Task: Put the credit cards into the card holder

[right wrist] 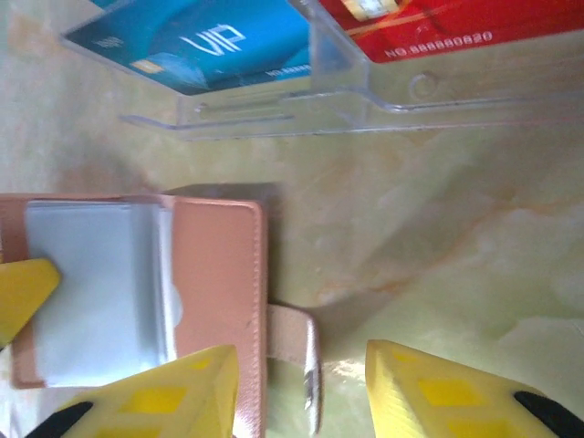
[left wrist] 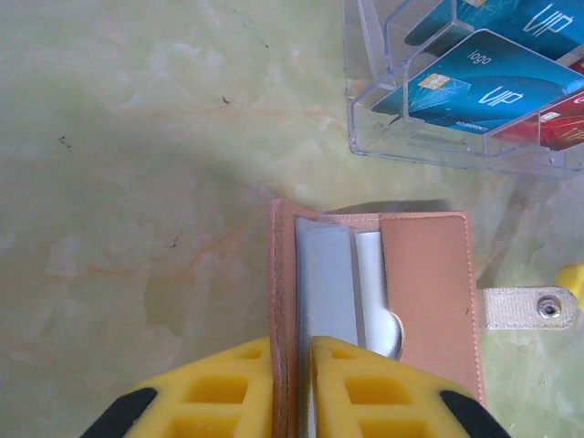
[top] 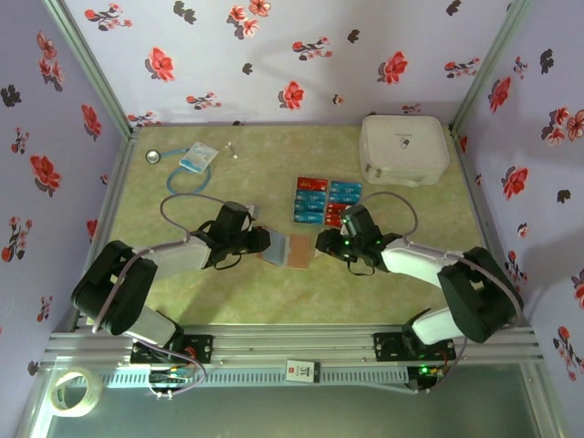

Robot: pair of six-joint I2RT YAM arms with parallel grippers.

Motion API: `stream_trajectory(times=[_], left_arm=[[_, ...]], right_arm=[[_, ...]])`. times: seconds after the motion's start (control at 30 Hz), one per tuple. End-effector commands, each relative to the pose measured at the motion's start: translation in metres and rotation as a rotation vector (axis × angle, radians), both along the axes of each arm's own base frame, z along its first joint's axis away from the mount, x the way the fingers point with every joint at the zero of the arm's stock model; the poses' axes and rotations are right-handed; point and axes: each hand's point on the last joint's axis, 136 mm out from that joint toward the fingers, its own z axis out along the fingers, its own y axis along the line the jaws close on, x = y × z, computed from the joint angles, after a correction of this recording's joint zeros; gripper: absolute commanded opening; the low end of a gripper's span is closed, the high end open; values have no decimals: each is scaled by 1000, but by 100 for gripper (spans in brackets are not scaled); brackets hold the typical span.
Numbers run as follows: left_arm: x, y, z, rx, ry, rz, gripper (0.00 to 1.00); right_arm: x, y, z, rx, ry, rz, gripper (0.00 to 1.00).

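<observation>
Card holder (left wrist: 424, 292) sits clamped in left hand (left wrist: 292, 351), bottom cropped; right hand (right wrist: 297, 360) released.

The card holder (left wrist: 424, 292) reads matt, tan-pink, leather-like, stitched at the edge. Its grey insert (left wrist: 324, 292) looks smooth and plastic, with a shiny metal snap (left wrist: 547, 307). The credit cards (left wrist: 493, 87) are glossy plastic, and the tray (left wrist: 365, 119) is clear, glossy plastic. The surface (left wrist: 137, 182) is smooth and marbled with a faint sheen. The left end effector (left wrist: 292, 356) is matt yellow plastic.

L claw (left wrist: 292, 354) tight, R claw (right wrist: 299, 365) apart

Marbled table (top: 182, 292) with card holder (top: 288, 248), card tray (left wrist: 411, 146), white case (top: 404, 150)
</observation>
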Motion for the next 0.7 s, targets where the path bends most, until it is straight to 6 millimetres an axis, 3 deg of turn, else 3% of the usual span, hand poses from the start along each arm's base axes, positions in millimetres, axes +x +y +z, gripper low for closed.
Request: stream_trajectory(times=[0.0, 0.13, 0.27, 0.5, 0.67], left_arm=[[-3, -2, 4, -16, -4, -7, 16], [-4, 1, 9, -14, -13, 4, 16], [-6, 4, 10, -15, -17, 13, 16], [-11, 10, 9, -10, -15, 26, 16], [-12, 12, 10, -5, -22, 28, 17]], right_arm=[[5, -3, 30, -2, -63, 4, 42], [-1, 0, 48, 17, -95, 25, 43], [-4, 19, 53, 31, -104, 68, 41], [-2, 62, 34, 55, -89, 133, 36], [1, 76, 8, 57, -43, 144, 28]])
